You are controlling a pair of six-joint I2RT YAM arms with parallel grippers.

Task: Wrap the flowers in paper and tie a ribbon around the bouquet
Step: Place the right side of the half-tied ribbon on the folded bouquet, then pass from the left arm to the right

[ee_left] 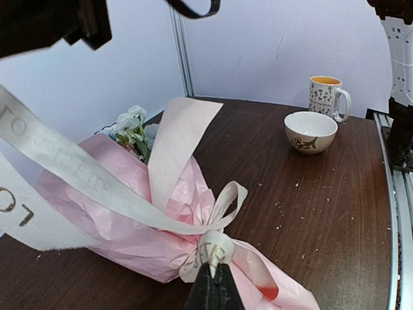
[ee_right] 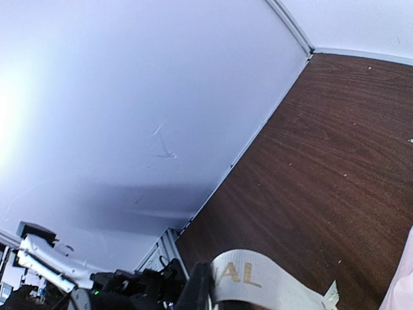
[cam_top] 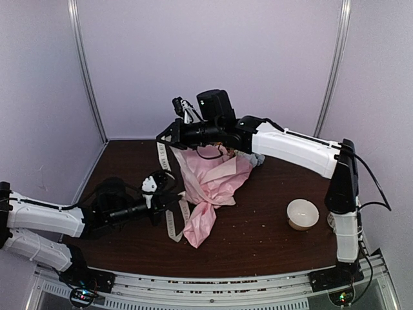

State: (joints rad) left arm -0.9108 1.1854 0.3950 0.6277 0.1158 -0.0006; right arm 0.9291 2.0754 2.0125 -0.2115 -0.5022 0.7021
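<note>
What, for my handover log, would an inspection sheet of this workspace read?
Surface: dark wooden table, scattered light specks.
Job's things: flowers wrapped in pink paper, lying on the table; cream ribbon looped round the narrow end.
Clutter: white bowl; printed mug beside it.
Tools: left tool shut on the ribbon at the loop; right tool opening at the ribbon, raised above the table.
Cables: black cable along the right arm.
Surroundings: pale wall panels, metal corner strips.
</note>
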